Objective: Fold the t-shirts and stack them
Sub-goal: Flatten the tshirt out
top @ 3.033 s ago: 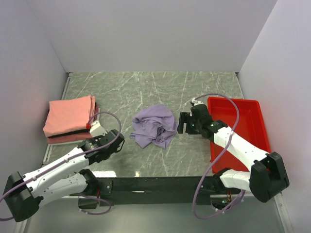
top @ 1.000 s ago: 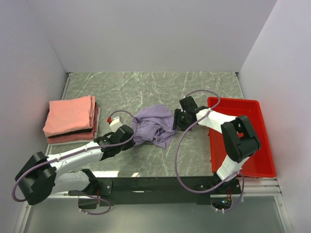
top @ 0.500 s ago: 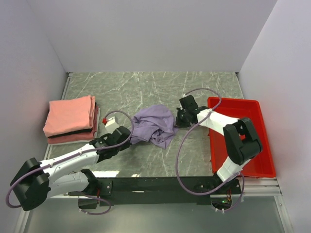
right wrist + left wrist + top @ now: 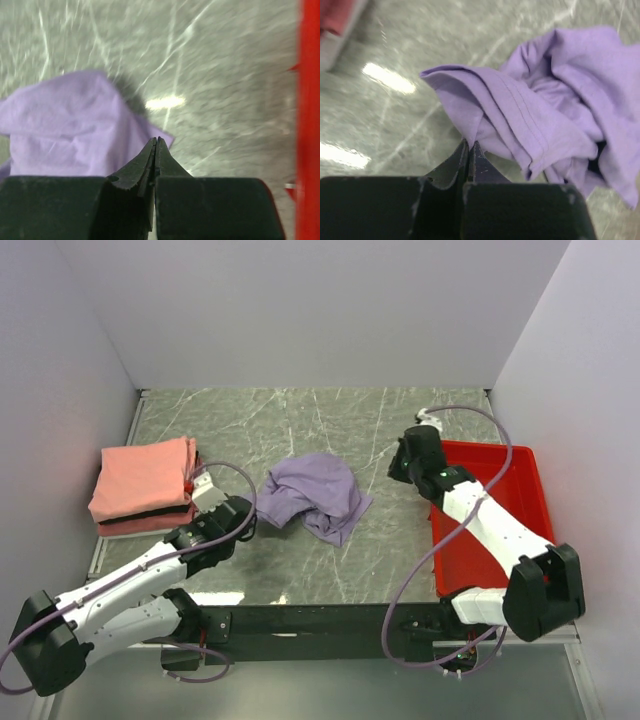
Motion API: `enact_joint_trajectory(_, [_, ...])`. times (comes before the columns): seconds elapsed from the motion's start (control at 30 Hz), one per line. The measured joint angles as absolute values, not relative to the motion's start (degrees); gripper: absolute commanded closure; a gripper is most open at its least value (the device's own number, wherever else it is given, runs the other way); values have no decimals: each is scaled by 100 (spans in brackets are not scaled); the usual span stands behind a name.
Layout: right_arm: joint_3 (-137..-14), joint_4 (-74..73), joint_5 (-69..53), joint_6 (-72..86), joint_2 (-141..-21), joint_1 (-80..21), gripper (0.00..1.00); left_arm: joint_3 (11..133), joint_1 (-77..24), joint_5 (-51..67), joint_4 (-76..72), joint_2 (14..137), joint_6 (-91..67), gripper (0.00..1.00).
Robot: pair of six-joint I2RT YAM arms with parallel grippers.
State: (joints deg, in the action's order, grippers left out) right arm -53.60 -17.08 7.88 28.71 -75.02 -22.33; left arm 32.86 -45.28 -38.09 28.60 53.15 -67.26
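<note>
The left pincer (image 4: pixel 470 146) is pressed shut on a folded hem of the lavender t-shirt (image 4: pixel 545 100), and the cloth rises from its tips in a ridge. Seen from above, it sits just beside the shirt's left edge, between the shirt and the stack. The right pincer (image 4: pixel 155 142) is also closed, tip against tip, with nothing between the jaws. In the overhead view it hangs over the bench (image 4: pixel 300 420) near the far corner of the red tray (image 4: pixel 480 446), apart from the shirt.

The lavender t-shirt lies crumpled in a heap at the middle of the bench, with one side drawn out toward the left pincer. At the bench's left edge, a salmon-pink t-shirt (image 4: pixel 140 475) rests folded on top of a darker red t-shirt (image 4: pixel 140 524). Both are squared into rectangles.

By this layout, two shirts look folded and stacked, so that part seems finished. The lavender one is not yet spread flat, folded or placed on the pile. With only one edge pinched, its spreading appears barely begun.
</note>
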Motion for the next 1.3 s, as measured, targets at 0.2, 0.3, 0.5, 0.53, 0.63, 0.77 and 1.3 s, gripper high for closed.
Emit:
enact_joint_trajectory(0.2, [-5277, -1544, 1092, 2851, -6973, -1914, 100, 3350, -3782, -3909, 2803, 5271, -6460, 99])
enact_joint_trajectory(0.3, [-5328, -1474, 1186, 2840, -6919, -1881, 100, 3400, -3284, -3850, 2582, 5306, -6154, 99])
enact_joint_trajectory(0.5, [-5605, -1302, 1245, 2842, -6958, -1813, 100, 3896, -2615, -3686, 2180, 5642, -5568, 99])
enact_joint_trajectory(0.53, [-5655, -1256, 1243, 2840, -6954, -1811, 100, 4021, -2593, -3682, 2150, 5690, -5485, 99])
enact_joint_trajectory(0.63, [-5743, -1116, 1208, 2801, -6906, -1811, 100, 4329, -2589, -3625, 2023, 5704, -5288, 99])
enact_joint_trajectory(0.77, [-5894, -1127, 917, 2644, -6842, -1813, 100, 4442, -2589, -3476, 1911, 5505, -5148, 99])
enact_joint_trajectory(1.3, [-6211, -1719, -528, 1391, -8779, -3962, 42, 5323, -2589, -3216, 2099, 4904, -4764, 99])
